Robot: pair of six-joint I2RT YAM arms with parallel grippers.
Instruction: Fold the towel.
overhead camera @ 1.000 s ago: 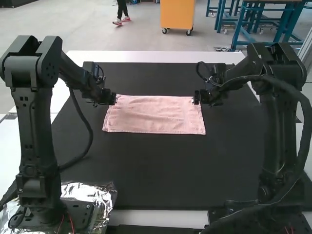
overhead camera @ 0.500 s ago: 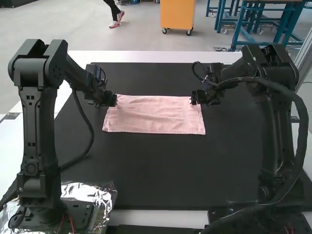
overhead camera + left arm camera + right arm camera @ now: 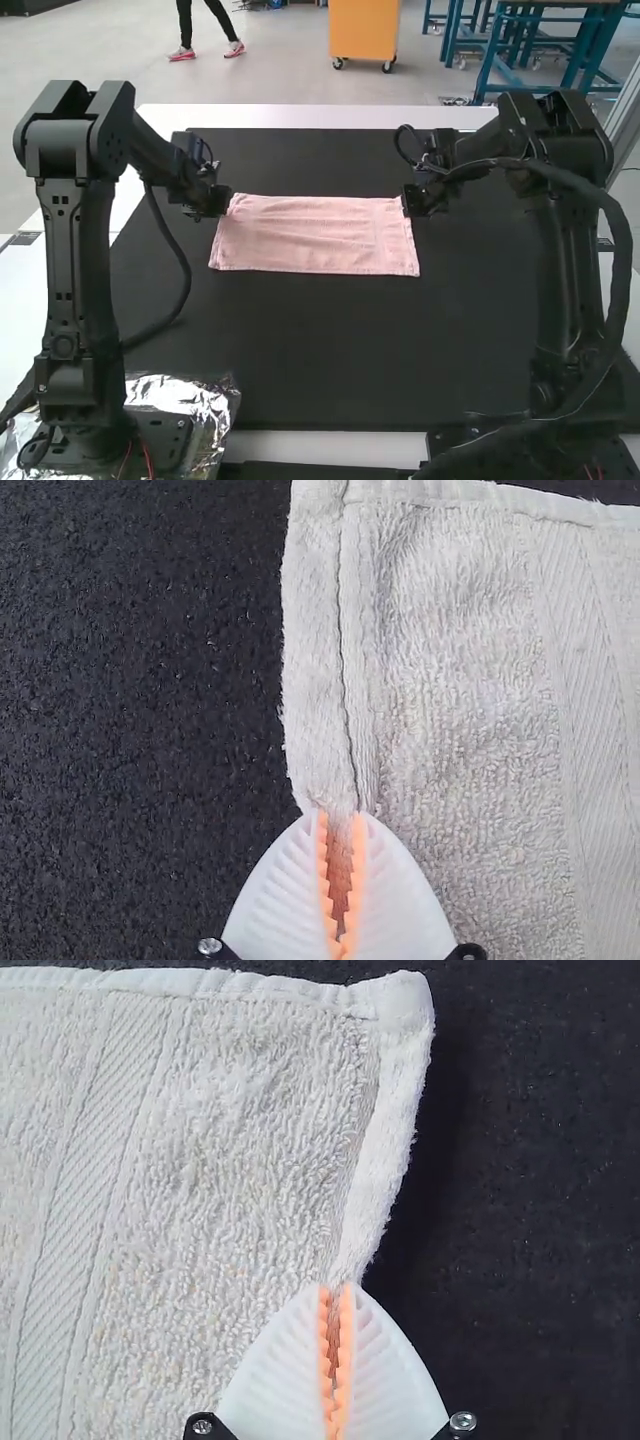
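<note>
Towel (image 3: pixel 315 238): flat on black mat (image 3: pixel 330 350) over table (image 3: pixel 300 115), long sides running between left arm (image 3: pixel 75 270) and right arm (image 3: pixel 575 270). Layer count: cannot be told. Both arms: upright from base, bent at high elbow, forearm angled forward and inward, wrist low over far part of towel.

Left gripper (image 3: pixel 222 204) and right gripper (image 3: pixel 408 204): set at opposite short sides, near far corners.

Change from earlier high view: hardly any sideways shift of either wrist; very slight shift of near towel edge toward left-arm side.

Edges: near long edge nearly straight; short sides flaring slightly toward near corners. Room: broad mat area between near edge and arm bases, shallower strip beyond far edge, further mat beside each short side.

Jaws, left gripper (image 3: pixel 338 815): nearly closed, thin slit between orange pads (image 3: pixel 358 865), side hem pinched at tips. Jaws, right gripper (image 3: pixel 336 1288): nearly closed, slimmer slit, opposite side hem pinched at tips.
</note>
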